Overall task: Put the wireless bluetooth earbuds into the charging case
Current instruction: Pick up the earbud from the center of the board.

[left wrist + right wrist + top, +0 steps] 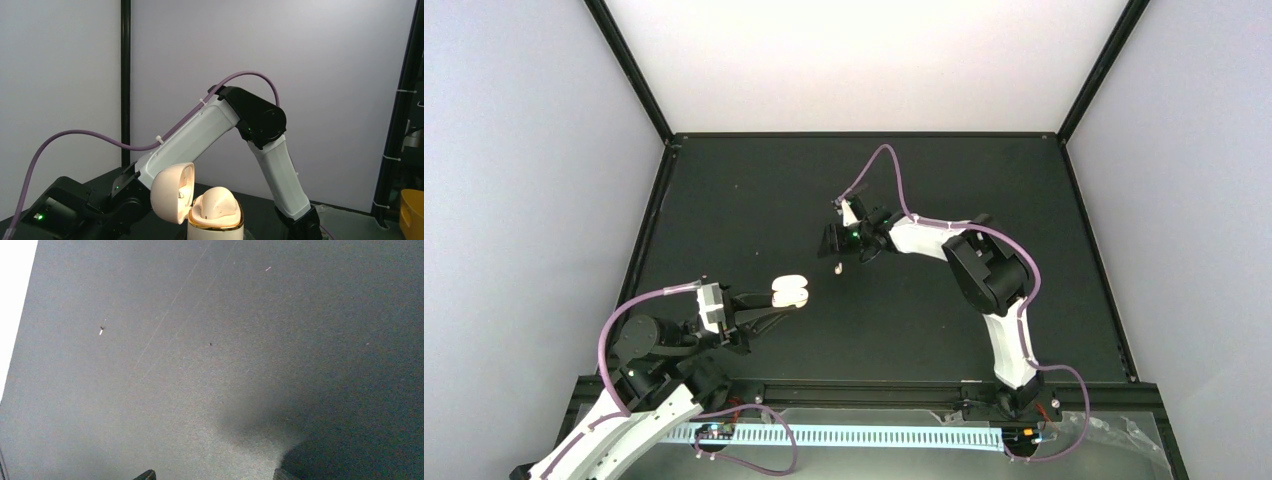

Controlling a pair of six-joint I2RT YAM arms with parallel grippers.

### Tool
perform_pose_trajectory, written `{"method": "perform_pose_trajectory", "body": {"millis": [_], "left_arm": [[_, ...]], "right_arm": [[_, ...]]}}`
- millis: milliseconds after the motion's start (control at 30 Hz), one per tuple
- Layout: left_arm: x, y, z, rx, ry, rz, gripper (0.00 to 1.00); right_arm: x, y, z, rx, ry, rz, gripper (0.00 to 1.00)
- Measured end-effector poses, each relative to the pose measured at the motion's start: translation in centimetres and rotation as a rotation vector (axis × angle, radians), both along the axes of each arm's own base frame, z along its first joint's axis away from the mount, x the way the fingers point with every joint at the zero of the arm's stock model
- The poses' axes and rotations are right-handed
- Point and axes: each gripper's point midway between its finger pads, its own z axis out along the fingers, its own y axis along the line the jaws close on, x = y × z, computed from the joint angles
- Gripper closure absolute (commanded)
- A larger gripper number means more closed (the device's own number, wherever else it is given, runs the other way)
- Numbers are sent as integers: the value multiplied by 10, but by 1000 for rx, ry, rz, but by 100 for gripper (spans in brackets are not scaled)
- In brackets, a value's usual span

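Note:
My left gripper (pixel 784 303) is shut on the cream charging case (pixel 790 291), held just above the mat at the left. In the left wrist view the case (pixel 215 222) stands upright with a gold rim, its lid (pixel 172 192) swung open to the left; my own fingers are out of frame there. I cannot tell whether anything sits in its sockets. One small white earbud (pixel 836 268) lies on the mat just in front of my right gripper (pixel 839 240). That gripper (pixel 212 475) hangs open over bare mat with nothing between its fingertips (pixel 145 474).
The black mat (pixel 754 200) is bounded by a raised black frame and white walls. A tiny white speck (pixel 101 331) lies on the mat in the right wrist view. The right arm (pixel 250 125) arches behind the case. A yellow object (pixel 412 212) sits at the far right.

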Motion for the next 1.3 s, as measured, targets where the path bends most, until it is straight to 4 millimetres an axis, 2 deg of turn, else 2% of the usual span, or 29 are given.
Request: {"method": "perform_pose_trajectory", "body": {"millis": [300, 633, 1033, 1300], "left_arm": [[0, 0, 0, 0, 0, 0, 98], [0, 0, 0, 0, 0, -1, 98], [0, 0, 0, 0, 0, -1, 99], [0, 0, 0, 0, 0, -1, 98]], "right_arm": [[-8, 0, -1, 15, 13, 29, 41], [-42, -12, -2, -6, 34, 60, 42], [-72, -11, -3, -44, 66, 101, 42], [-72, -16, 8, -136, 0, 93, 47]]}}
